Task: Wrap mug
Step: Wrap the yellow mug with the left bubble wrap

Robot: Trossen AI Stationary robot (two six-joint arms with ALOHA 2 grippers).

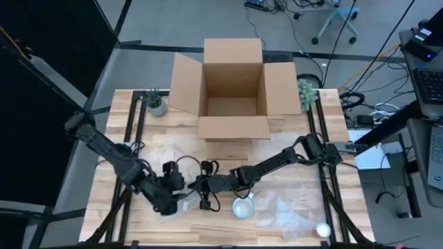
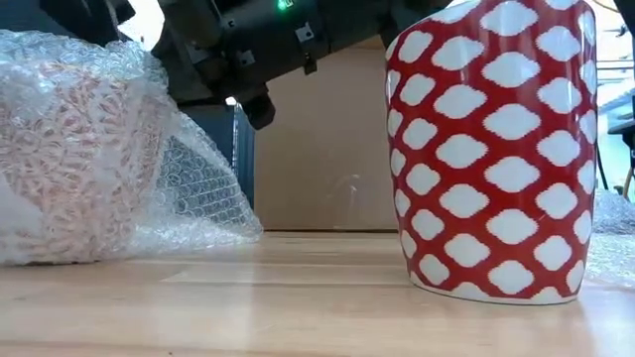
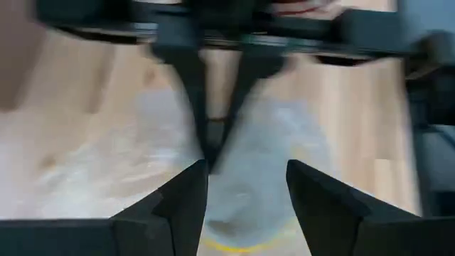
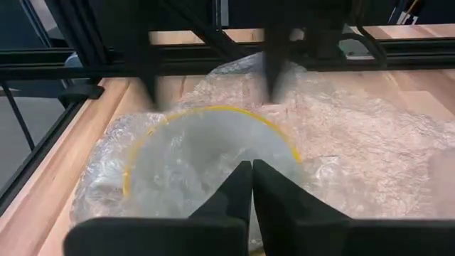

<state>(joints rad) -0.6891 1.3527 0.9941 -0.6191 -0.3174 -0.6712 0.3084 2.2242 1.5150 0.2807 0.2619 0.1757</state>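
Observation:
A mug with a yellow rim, covered in bubble wrap (image 4: 206, 156), lies on the table between my two grippers; in the low view it is the bundle (image 2: 79, 149) at the left. My right gripper (image 4: 252, 165) is shut on the wrap over the mug's mouth. My left gripper (image 3: 245, 167) faces it, open, both fingers above the bundle. A bare red-and-white mug (image 2: 496, 149) stands upright on its base just to the right (image 1: 242, 206). My right gripper pinches the bubble wrap (image 4: 238, 151) lying over the mug's yellow-rimmed mouth between its two shut fingers (image 3: 206, 107). It comes from the table's right, slanting down. The wrapped mug rests on the table. My left gripper: whether its fingers touch the bundle, I cannot tell.
An open cardboard box (image 1: 233, 90) stands at the far middle. Loose bubble wrap (image 1: 291, 216) and a white ball (image 1: 323, 228) lie near the front right. Small plants stand at the far left (image 1: 156, 102) and far right (image 1: 306, 91).

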